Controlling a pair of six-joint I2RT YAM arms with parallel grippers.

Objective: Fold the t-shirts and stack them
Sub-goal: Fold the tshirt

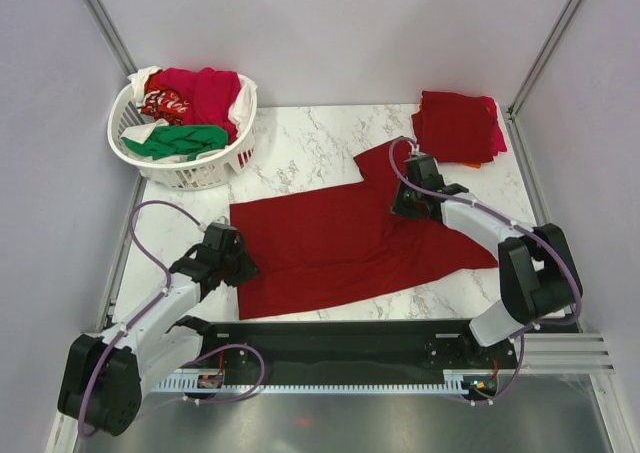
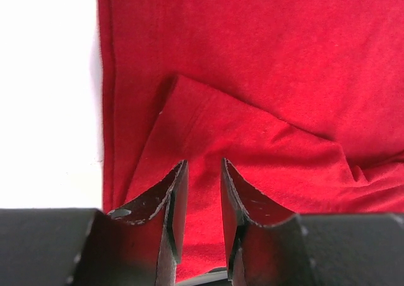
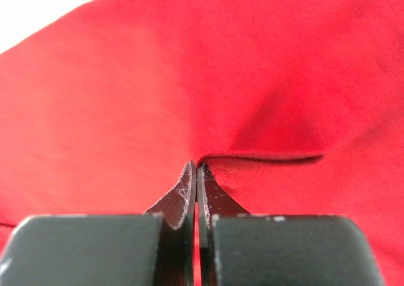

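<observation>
Right tool (image 3: 197, 172) is clamped on a fold of the dark red t-shirt (image 1: 320, 248) on the tabletop (image 1: 300, 153); left tool (image 2: 203, 178) sits parted over its folded corner.

Top camera overlooks table (image 1: 300, 153); wrist cameras hug t-shirt (image 2: 284, 59).

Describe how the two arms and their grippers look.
The left arm and right arm have white links between bulky black joints, each with a looping lilac cable. The left gripper and right gripper are black; their jaws taper to thin, scuffed tips.
</observation>
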